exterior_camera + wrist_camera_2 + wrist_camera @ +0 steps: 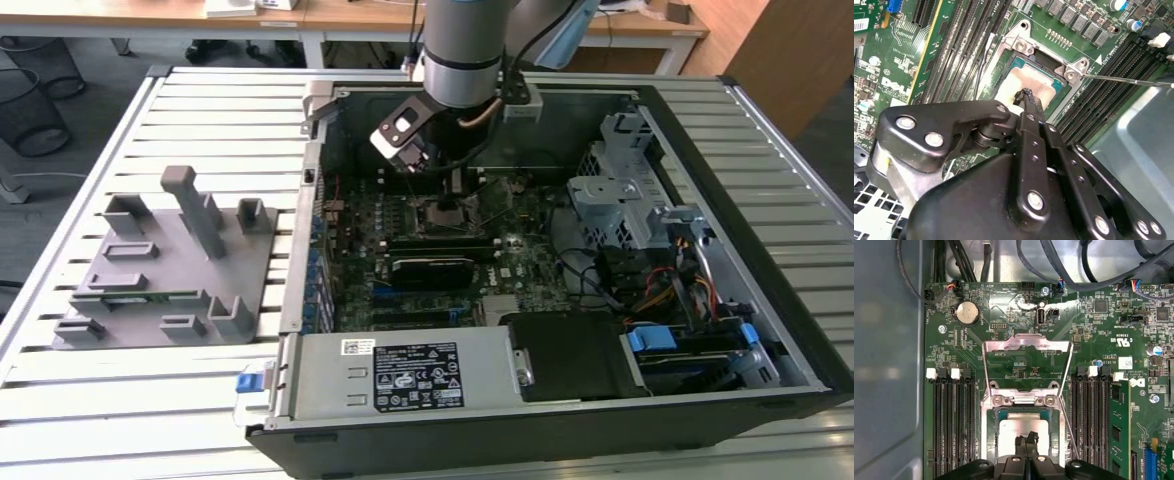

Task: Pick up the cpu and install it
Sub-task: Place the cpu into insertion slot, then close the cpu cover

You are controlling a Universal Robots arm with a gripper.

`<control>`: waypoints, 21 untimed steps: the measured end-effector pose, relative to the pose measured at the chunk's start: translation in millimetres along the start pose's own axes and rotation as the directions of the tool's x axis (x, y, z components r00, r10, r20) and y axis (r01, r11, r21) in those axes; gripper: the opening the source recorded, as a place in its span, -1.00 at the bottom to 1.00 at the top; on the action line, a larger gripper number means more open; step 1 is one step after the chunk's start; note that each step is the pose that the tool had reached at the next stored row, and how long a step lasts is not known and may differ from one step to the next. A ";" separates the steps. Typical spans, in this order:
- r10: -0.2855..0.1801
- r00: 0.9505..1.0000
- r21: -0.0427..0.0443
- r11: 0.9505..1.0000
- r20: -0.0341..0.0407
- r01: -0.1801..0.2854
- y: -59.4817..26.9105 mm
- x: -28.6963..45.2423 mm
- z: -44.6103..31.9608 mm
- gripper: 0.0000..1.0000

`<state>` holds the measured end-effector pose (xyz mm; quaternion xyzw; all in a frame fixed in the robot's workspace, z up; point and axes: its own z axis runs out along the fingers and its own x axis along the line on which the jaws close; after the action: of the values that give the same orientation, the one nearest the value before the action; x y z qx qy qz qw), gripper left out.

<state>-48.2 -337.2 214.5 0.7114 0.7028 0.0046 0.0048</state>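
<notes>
The cpu (1010, 432) (1030, 79) lies flat in the motherboard socket, its silver top showing inside the metal frame (1019, 42). The socket's load plate (1026, 346) stands swung open, away from the chip. My gripper (1026, 439) (1026, 94) hangs straight over the cpu with its two black fingers pressed together, tips at or just above the chip's top; I cannot tell whether they touch it. In the exterior view the gripper (447, 205) reaches down into the open computer case (747, 260) above the socket, partly hiding the chip.
Memory slots flank the socket, with a green memory stick (1117, 426) in one. A coin battery (967, 313) and cables lie beyond the load plate. A power supply (400, 375) and a drive cage (614, 190) fill the case. On the exterior view's left stands a grey fixture tray (160, 270).
</notes>
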 end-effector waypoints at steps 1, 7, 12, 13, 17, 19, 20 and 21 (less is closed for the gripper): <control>0.000 1.000 0.000 1.000 0.000 0.000 0.0 0.0 -0.5 -0.79; 0.000 1.000 0.000 1.000 0.000 0.000 0.1 0.0 -4.1 -0.79; 0.000 1.000 0.000 1.000 0.000 0.000 0.1 0.0 -9.7 -0.79; 0.000 1.000 0.001 1.000 0.000 0.000 0.1 0.0 -10.9 -0.79; 0.000 1.000 0.001 1.000 0.000 0.000 0.2 0.0 -18.5 -0.79; 0.000 1.000 0.001 1.000 0.000 0.000 0.3 0.0 -20.9 -0.79; 0.000 1.000 0.001 1.000 0.000 0.000 0.3 0.0 -22.7 -0.79; 0.000 1.000 0.001 1.000 0.000 0.000 0.4 0.0 -24.6 -0.79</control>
<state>-48.1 -337.2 239.1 0.7113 0.7028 0.0044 0.0046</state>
